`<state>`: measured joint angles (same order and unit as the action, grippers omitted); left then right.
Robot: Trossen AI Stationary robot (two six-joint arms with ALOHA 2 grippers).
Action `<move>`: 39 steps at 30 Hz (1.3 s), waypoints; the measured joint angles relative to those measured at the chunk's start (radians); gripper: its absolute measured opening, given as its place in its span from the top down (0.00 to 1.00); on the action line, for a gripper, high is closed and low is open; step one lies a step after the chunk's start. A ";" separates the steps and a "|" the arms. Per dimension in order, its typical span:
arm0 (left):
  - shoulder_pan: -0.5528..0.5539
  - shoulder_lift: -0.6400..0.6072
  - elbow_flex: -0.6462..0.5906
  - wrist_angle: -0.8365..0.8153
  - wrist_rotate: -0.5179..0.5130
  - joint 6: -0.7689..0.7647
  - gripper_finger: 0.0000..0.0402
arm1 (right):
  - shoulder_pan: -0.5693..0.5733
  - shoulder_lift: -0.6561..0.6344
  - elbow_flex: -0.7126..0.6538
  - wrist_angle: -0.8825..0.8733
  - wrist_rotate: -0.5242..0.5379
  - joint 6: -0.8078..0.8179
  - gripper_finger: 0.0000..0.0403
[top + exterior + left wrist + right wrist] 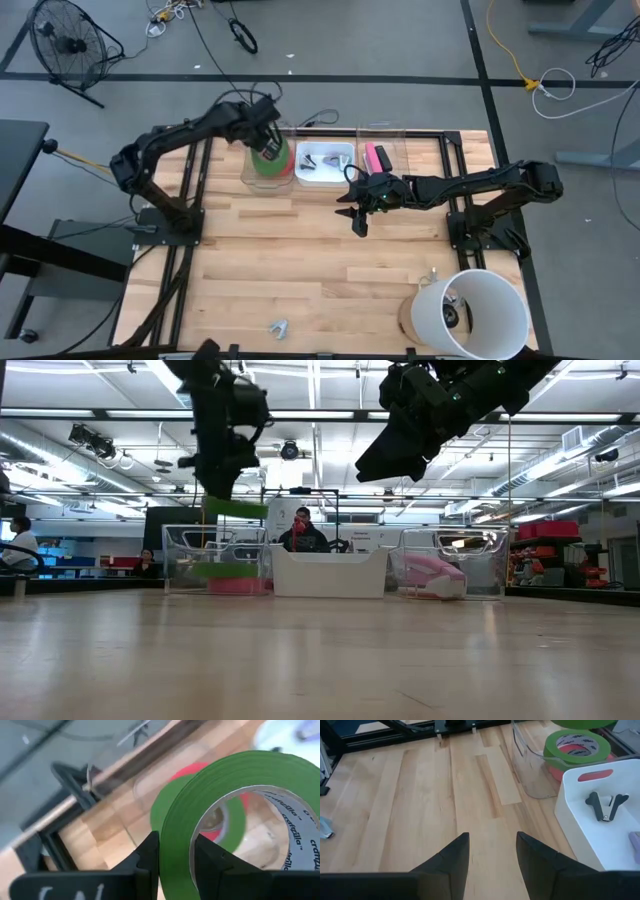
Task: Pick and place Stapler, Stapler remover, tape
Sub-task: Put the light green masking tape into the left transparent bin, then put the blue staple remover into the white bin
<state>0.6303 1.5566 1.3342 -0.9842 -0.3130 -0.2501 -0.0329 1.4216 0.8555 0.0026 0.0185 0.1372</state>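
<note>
My left gripper (265, 138) is over the clear bin (246, 172) at the far left and is shut on a green tape roll (235, 775). In that bin a second green roll (577, 742) lies flat on a pinkish-red roll (555, 771). A black stapler remover (606, 805) lies in the white tray (325, 178) beside it. The pink stapler (376, 157) lies in the clear bin to the tray's right. My right gripper (492, 845) hangs open over bare table in front of the tray, holding nothing. My left gripper pinches the held roll's wall (176, 827), one finger (212, 862) inside the open centre and the other (147, 857) outside. The fingers come slanting down from above. The roll (236, 507) hangs just under them, slightly tilted, clear of the bin and the rolls in it.
A white cylindrical container (470, 312) stands at the near right corner. A small grey stapler remover (278, 327) lies near the table's front edge. The wide wooden middle of the table (300, 260) is bare. People show in the room behind.
</note>
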 joint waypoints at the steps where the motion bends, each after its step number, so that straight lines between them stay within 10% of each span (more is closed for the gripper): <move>1: 0.024 0.000 -0.015 0.011 0.024 -0.004 0.79 | 0.000 0.000 0.000 0.001 0.000 0.000 0.59; 18: 0.108 0.001 -0.217 0.295 0.127 -0.068 0.78 | 0.000 0.000 0.000 0.004 0.000 -0.005 0.59; 29: 0.108 0.001 -0.216 0.291 0.125 -0.105 0.37 | 0.000 0.000 0.000 0.004 0.002 -0.008 0.59; 39: 0.054 -0.070 -0.070 0.072 0.190 -0.049 0.47 | 0.000 0.000 0.000 0.004 0.006 -0.020 0.59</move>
<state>0.6848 1.4867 1.2640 -0.9120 -0.1226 -0.2995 -0.0330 1.4216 0.8555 0.0064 0.0245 0.1173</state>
